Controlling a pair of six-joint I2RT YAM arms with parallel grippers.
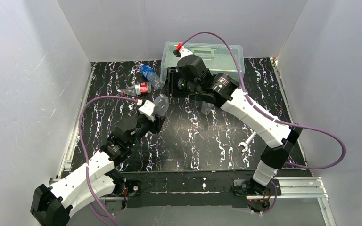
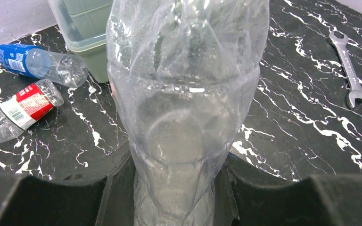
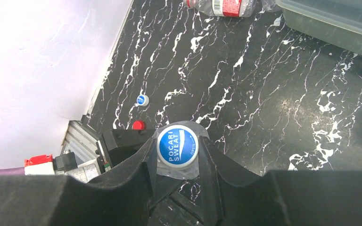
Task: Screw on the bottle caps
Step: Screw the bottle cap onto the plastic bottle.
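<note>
Pocari Sweat cap [image 3: 177, 146] pinched in the right hand [image 3: 177, 162], plain bottle [image 2: 184, 94] clamped in the left hand [image 2: 174, 193]

Right hand's two fingers sit tight on either side of that blue-and-white cap, and there's clear plastic showing around it, so it looks like it's sitting on the plain bottle's top end. Left hand is closed around a narrower stretch of the same bottle, and the crinkly body fills most of its wrist view. Loose on the black marbled worktop [image 3: 264, 94] toward the left wall are a small blue cap [image 3: 142, 100] and a red cap [image 3: 138, 125], near each other but not touching. Red-label bottle [image 2: 26, 106] and blue-label bottle [image 2: 33, 63] both lie on their sides at the back left, the blue one just beside the translucent lidded box [image 2: 82, 28]. Silver wrench [image 2: 353, 75] lies flat over on the right, well apart from the bottles.
</note>
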